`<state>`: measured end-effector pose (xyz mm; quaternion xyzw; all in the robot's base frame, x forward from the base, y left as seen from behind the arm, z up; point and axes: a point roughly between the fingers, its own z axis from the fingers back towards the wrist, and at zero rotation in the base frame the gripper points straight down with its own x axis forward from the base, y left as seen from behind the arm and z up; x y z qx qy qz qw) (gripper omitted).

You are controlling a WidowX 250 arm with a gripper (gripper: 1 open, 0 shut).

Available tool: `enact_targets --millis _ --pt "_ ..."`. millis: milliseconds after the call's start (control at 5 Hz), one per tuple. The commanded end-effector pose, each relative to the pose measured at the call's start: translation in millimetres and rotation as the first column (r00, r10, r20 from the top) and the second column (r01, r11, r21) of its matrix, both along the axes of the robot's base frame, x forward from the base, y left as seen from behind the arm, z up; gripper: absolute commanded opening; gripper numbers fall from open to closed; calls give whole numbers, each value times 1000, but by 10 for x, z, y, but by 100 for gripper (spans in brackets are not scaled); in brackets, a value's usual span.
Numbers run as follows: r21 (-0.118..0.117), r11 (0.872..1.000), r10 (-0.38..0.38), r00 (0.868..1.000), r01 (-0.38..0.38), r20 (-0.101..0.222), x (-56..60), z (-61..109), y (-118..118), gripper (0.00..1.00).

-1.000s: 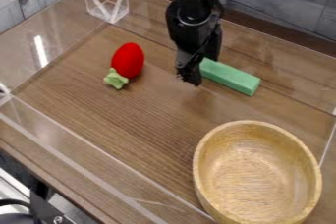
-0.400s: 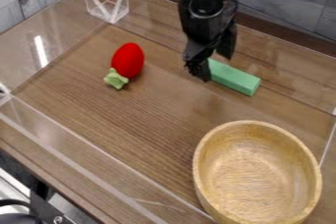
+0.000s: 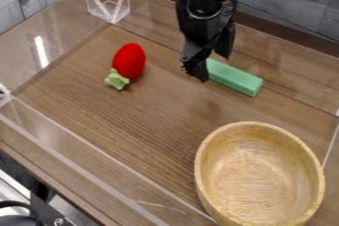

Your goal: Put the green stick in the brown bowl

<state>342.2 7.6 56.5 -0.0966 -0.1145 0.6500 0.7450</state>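
Observation:
The green stick point(image 3: 233, 76) lies flat on the wooden table, right of centre, angled toward the lower right. My black gripper point(image 3: 201, 66) hangs over its left end, fingers pointing down and standing open, with nothing between them that I can see. The stick's left tip is partly hidden behind the fingers. I cannot tell whether the fingertips touch the stick. The brown bowl point(image 3: 259, 175) sits at the lower right near the front edge, empty, well apart from the stick.
A red strawberry toy point(image 3: 127, 61) with a green leaf lies left of the gripper. Clear acrylic walls point(image 3: 106, 6) fence the table on the left, back and front. Grey planks run along the far side.
The gripper has shifted a little to the right, from the stick's left side to over its left end, staying open. The stick, strawberry and bowl have not moved.

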Motion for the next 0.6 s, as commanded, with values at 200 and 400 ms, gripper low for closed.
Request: enact_targets --millis 200,400 --pt "29 990 137 987 -140 78 200 169 119 100" --pt "44 984 169 983 -173 71 290 66 9 100"
